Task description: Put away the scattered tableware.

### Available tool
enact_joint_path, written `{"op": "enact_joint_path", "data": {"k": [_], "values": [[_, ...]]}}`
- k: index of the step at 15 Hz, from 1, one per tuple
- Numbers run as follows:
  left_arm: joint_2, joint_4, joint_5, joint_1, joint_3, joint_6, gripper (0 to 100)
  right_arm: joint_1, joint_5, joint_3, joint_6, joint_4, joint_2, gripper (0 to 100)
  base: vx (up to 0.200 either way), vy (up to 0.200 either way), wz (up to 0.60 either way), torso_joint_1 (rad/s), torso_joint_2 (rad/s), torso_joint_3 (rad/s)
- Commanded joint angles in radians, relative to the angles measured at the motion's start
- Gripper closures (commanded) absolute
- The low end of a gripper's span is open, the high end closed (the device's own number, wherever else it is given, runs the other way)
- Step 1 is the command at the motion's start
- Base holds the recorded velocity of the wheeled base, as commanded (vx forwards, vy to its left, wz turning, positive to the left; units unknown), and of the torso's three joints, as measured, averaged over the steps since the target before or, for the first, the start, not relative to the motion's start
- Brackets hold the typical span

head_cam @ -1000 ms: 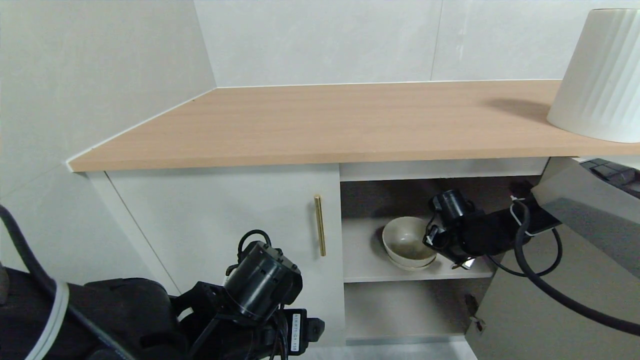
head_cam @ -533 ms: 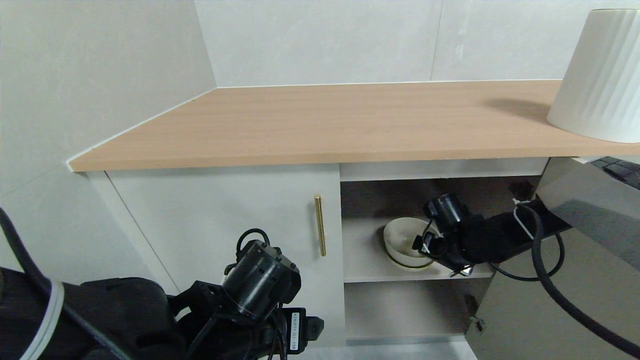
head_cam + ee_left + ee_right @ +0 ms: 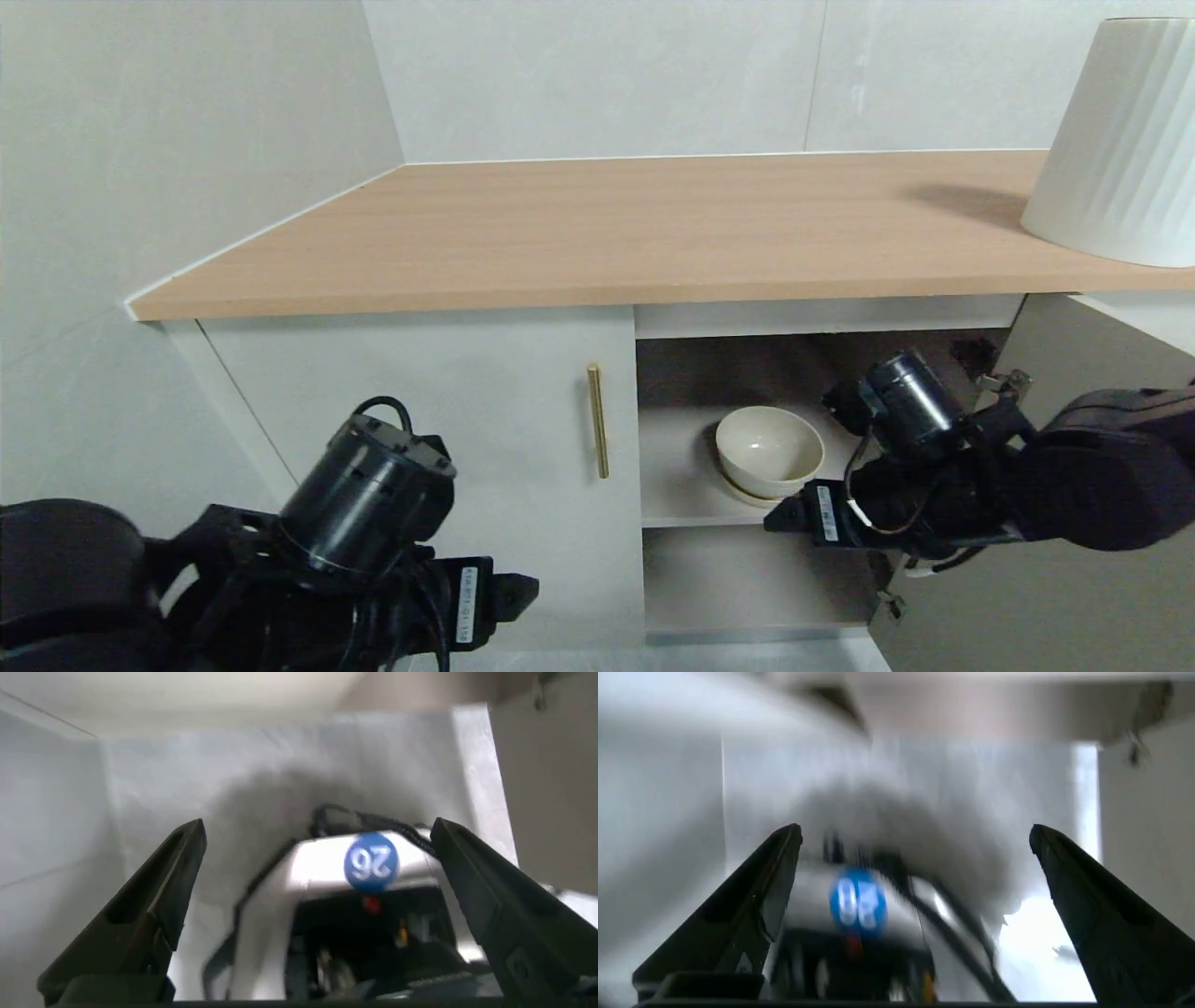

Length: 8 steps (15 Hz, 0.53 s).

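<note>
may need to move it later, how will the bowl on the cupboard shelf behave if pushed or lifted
The bowl looks like glazed ceramic, so probably rigid, fairly heavy for its size and breakable if knocked. Its smooth wall may be slippery to grip. It seems to rest on a shallow dish, so a push might slide or rock it.

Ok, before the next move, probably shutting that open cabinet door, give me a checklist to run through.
1. Bowl upright on the cabinet shelf: ok.
2. Right gripper open, nothing between its fingers: ok.
3. Left gripper open and empty: ok.
4. Right gripper apart from the bowl, in front of the shelf: ok.
5. Right-hand door shut: not ok, it stands open.
6. Door's swing path free of the right arm: not ok, the arm is in the way.
</note>
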Motion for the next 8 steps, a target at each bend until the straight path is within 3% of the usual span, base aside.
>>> {"op": "enact_joint_path", "data": {"k": [1, 4, 8], "values": [[-0.124, 0.030, 0.033, 0.023, 0.004, 0.033, 0, 0.059, 0.014, -0.012, -0.030, 0.181, -0.249, 0, 0.000, 0.000, 0.00, 0.000, 0.00, 0.000], [-0.185, 0.037, 0.039, 0.035, 0.005, 0.083, 0, 0.102, 0.020, -0.039, -0.033, 0.367, -0.381, 0, 0.000, 0.000, 0.00, 0.000, 0.00, 0.000], [-0.181, 0.037, 0.039, 0.035, 0.009, 0.083, 0, 0.095, 0.024, -0.030, -0.024, 0.387, -0.387, 0, 0.000, 0.000, 0.00, 0.000, 0.00, 0.000]]}}
